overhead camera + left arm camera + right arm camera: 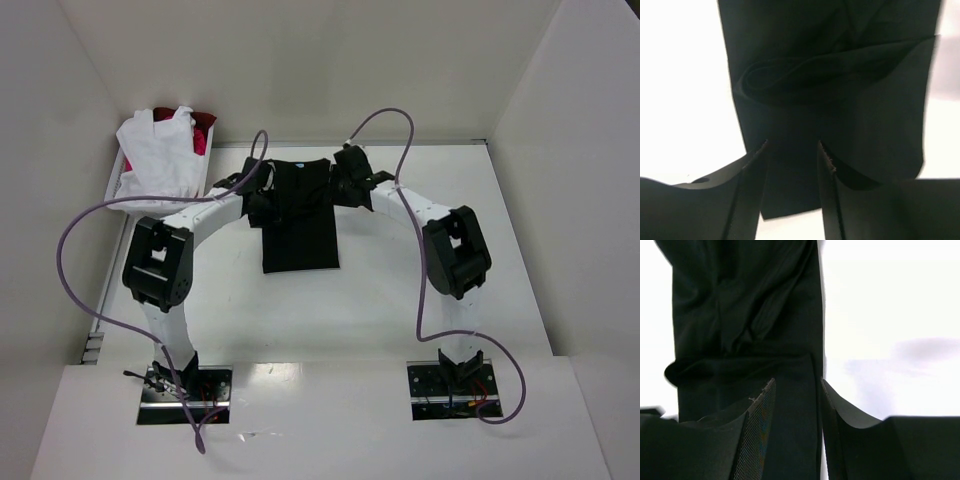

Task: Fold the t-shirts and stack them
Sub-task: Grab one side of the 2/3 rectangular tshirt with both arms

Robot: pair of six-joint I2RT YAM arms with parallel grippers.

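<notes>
A black t-shirt [300, 225] lies on the white table, folded into a long narrow strip running away from the arm bases. My left gripper [262, 200] is at the strip's far left edge and my right gripper [345, 185] is at its far right edge. In the left wrist view the gripper [792, 145] stands open over flat black cloth [840, 110], which has a rolled fold across it. In the right wrist view the gripper [797, 382] is also open, straddling the shirt's right edge [740, 315]. A white t-shirt [160, 160] and a red one [203, 130] sit in the basket.
The white basket [115, 185] stands at the far left against the side wall. White walls close in the table on the left, back and right. Purple cables [70, 260] loop off both arms above the table.
</notes>
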